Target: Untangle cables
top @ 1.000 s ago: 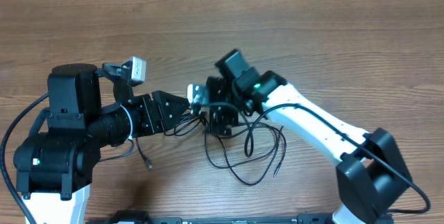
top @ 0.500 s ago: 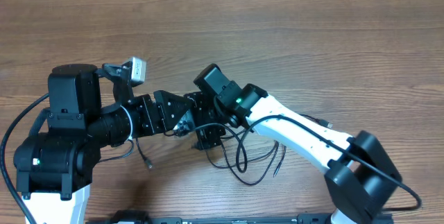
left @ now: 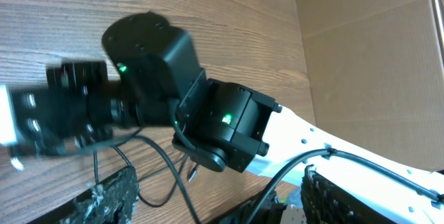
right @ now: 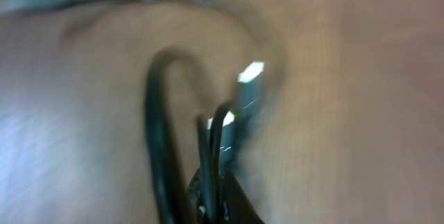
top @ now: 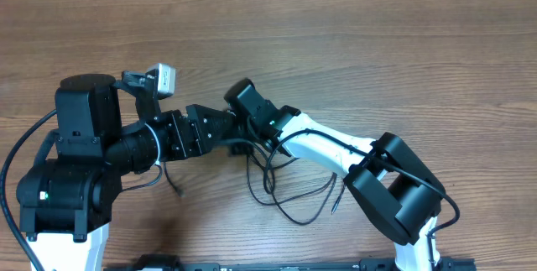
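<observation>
Grabbing step: right claw (right: 216, 200) pinched shut on cables (right: 158, 134), well below the left claw (left: 222, 200), which gapes wide, empty. Loose loops lie on the surface (top: 377, 44) near it. Next, probably, draw strands apart gently.

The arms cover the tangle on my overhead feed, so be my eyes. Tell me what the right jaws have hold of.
Observer: On the right wrist view, the right jaws are shut on thin black cables; the picture is blurred.
Operator: Report any plug ends there.
Observer: Two silvery plug tips show just past the jaws, close together.
Operator: Now the left jaws.
Observer: On the left wrist view they stand wide apart, apparently gripping nothing; loose strands lie on the table below the right arm's wrist.
</observation>
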`<state>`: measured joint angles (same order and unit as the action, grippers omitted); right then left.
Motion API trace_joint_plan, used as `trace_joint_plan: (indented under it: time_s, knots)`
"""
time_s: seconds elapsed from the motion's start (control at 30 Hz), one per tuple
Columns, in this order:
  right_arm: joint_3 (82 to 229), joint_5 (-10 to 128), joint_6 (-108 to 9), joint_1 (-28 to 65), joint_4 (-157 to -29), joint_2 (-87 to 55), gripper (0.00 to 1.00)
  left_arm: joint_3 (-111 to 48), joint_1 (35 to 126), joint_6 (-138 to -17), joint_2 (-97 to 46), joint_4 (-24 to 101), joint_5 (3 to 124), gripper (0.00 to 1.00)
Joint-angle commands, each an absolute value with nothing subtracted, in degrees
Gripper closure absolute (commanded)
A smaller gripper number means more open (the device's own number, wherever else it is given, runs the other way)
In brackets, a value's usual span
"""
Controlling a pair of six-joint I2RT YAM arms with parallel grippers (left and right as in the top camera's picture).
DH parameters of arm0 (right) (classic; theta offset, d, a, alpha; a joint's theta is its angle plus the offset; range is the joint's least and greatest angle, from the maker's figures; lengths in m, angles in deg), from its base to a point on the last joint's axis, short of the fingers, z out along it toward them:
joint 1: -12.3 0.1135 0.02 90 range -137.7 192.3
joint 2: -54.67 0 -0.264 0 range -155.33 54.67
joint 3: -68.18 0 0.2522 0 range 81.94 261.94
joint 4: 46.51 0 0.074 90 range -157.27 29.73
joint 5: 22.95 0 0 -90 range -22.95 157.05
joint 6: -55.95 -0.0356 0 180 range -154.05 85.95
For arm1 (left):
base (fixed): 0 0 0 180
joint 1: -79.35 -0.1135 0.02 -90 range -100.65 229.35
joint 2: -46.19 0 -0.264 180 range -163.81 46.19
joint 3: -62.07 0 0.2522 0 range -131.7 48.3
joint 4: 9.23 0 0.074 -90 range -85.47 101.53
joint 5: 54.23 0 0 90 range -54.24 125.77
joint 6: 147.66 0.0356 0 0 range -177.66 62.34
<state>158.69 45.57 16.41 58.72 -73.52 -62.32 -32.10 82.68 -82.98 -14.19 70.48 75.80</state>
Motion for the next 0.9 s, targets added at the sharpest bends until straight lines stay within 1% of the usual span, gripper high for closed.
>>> trace_joint_plan:
  time_s: [0.0, 0.2, 0.27, 0.4, 0.5, 0.53, 0.6, 0.7, 0.73, 0.77, 0.87]
  knots:
    - [160.48, 56.39, -1.25, 57.16, -67.67, -59.72, 0.96, -32.93, 82.35, -81.62, -13.92, 70.38, 75.49, 0.25]
    - [161.20, 65.62, -7.44, 53.91, -64.67, -52.14, 0.96, -32.93, 82.35, -81.65, -13.90, 70.35, 74.13, 0.25]
    - [161.20, 66.12, -9.86, 52.27, -64.37, -49.49, 0.96, -32.93, 82.35, -81.65, -13.90, 70.35, 74.11, 0.25]
    - [161.20, 65.86, -20.24, 49.51, -64.91, -42.76, 0.96, -32.93, 82.35, -81.65, -13.90, 70.35, 72.41, 0.25]
    - [161.20, 65.46, -23.59, 48.51, -65.90, -35.75, 0.96, -32.93, 82.35, -81.65, -14.10, 70.53, 70.00, 0.24]
    - [161.20, 65.46, -23.59, 48.55, -66.40, -34.43, 0.96, -32.90, 82.35, -81.65, -14.23, 70.55, 69.79, 0.20]
    - [161.20, 65.46, -23.61, 49.08, -68.32, -31.68, 0.96, -32.90, 82.35, -81.65, -14.54, 70.55, 69.79, 0.20]
    - [161.20, 65.49, -24.22, 49.95, -71.75, -28.10, 0.96, -32.90, 82.35, -80.31, -15.19, 70.53, 68.87, 0.16]
    - [161.20, 65.49, -25.56, 50.21, -72.50, -27.07, 0.96, -32.90, 82.37, -79.92, -15.39, 70.57, 68.23, 0.15]
    - [161.20, 65.49, -27.81, 50.43, -73.11, -25.93, 0.96, -32.86, 82.37, -79.15, -15.78, 70.68, 67.71, 0.11]
    - [161.20, 64.02, -33.62, 50.93, -73.74, -23.09, 0.96, -32.84, 82.37, -76.18, -17.09, 71.21, 67.25, 0.10]
